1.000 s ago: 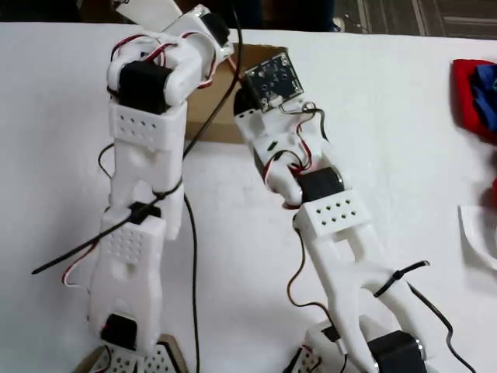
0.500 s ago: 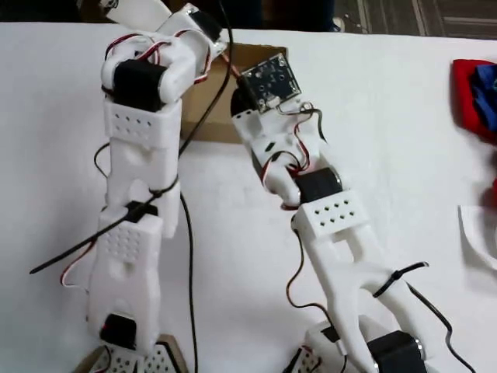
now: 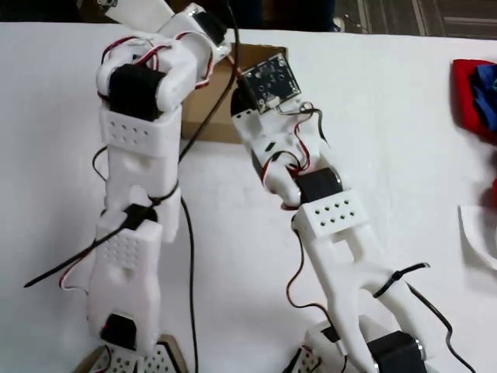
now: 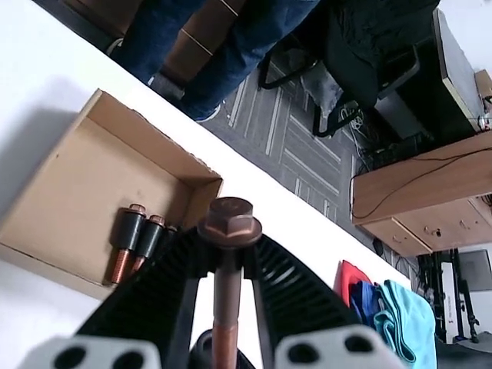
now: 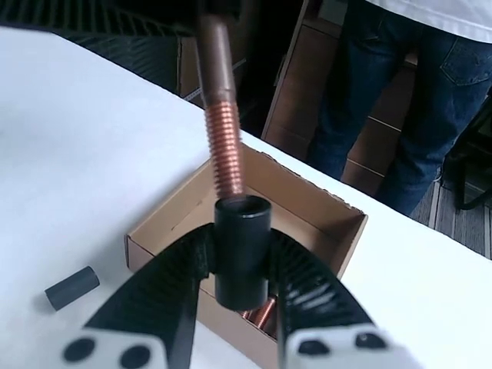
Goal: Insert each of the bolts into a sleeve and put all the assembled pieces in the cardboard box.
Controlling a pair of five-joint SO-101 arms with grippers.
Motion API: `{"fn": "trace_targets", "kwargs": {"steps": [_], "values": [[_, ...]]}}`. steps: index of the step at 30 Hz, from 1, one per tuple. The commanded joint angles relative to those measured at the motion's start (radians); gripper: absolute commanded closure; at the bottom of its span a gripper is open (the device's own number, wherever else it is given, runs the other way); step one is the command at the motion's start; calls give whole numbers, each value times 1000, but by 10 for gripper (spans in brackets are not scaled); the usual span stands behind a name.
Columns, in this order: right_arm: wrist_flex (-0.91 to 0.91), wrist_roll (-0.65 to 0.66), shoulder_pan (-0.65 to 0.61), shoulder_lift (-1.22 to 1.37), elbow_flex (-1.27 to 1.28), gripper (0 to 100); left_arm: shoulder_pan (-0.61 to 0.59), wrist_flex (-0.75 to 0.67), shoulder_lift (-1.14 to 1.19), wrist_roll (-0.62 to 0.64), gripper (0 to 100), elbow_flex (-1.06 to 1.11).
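A copper bolt (image 4: 228, 224) is gripped just below its hexagonal head by the left gripper (image 4: 228, 257), whose fingers are closed down to the width of the shank. A black sleeve (image 5: 242, 231) is clamped upright in the right gripper (image 5: 241, 265), its fingers parted only as far as the sleeve's width. The bolt's threaded end is seen at the sleeve's open mouth; how far it has entered cannot be told. In the high view both wrists are seen close together over the cardboard box (image 3: 220, 124), which lies on the white table (image 3: 404, 155) towards 12 o'clock. The left arm (image 3: 140, 132) is placed at about 10 o'clock, and the right arm (image 3: 326, 210) is stretched up from 5 o'clock. At least two assembled pieces (image 4: 131, 234) are seen side by side against a wall inside the box. A loose sleeve (image 5: 71, 287) is seen lying on the table outside the box, apart from it. Red and blue cloth (image 3: 475, 89) is seen at 2 o'clock by the table's edge.
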Motion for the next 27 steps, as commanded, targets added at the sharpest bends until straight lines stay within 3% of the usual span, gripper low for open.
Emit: {"fn": "trace_targets", "kwargs": {"steps": [1, 14, 27], "values": [[-1, 3, -4, -53, -11, 978, 11, -5, -52, -8, 975, -30], [-1, 3, -5, -53, -11, 978, 15, -46, 41, -9, 975, -35], [-1, 3, 1, -53, -12, 978, 72, -43, 44, -236, 975, -30]]}}
